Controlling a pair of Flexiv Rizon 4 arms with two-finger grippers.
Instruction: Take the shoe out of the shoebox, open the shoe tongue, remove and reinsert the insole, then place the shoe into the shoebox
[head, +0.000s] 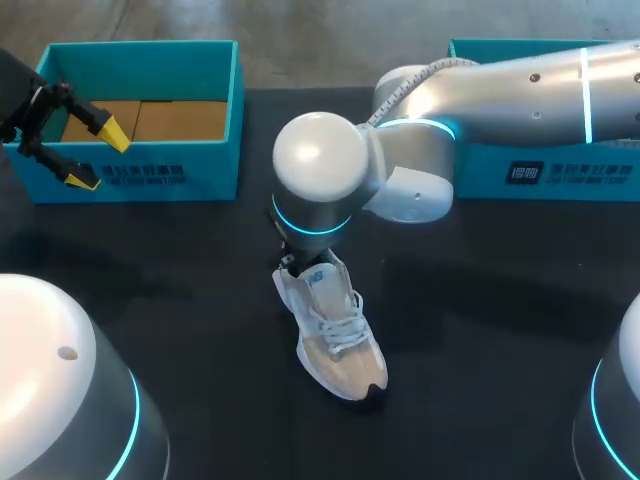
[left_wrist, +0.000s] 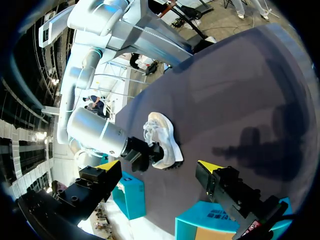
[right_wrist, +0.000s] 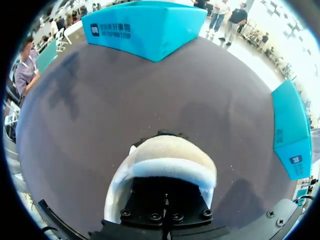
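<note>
**Shoe out of its box, tongue-opening step in hand.**
The shoe (head: 335, 330) lies on the tabletop (head: 480, 330), well apart from the shoebox (head: 150, 175). The right hand (left_wrist: 144, 152) sits at its heel collar, and its fingers are shut. The left hand (head: 97, 157) hangs released near the shoebox. The next move probably calls for pulling the tongue forward.
</note>
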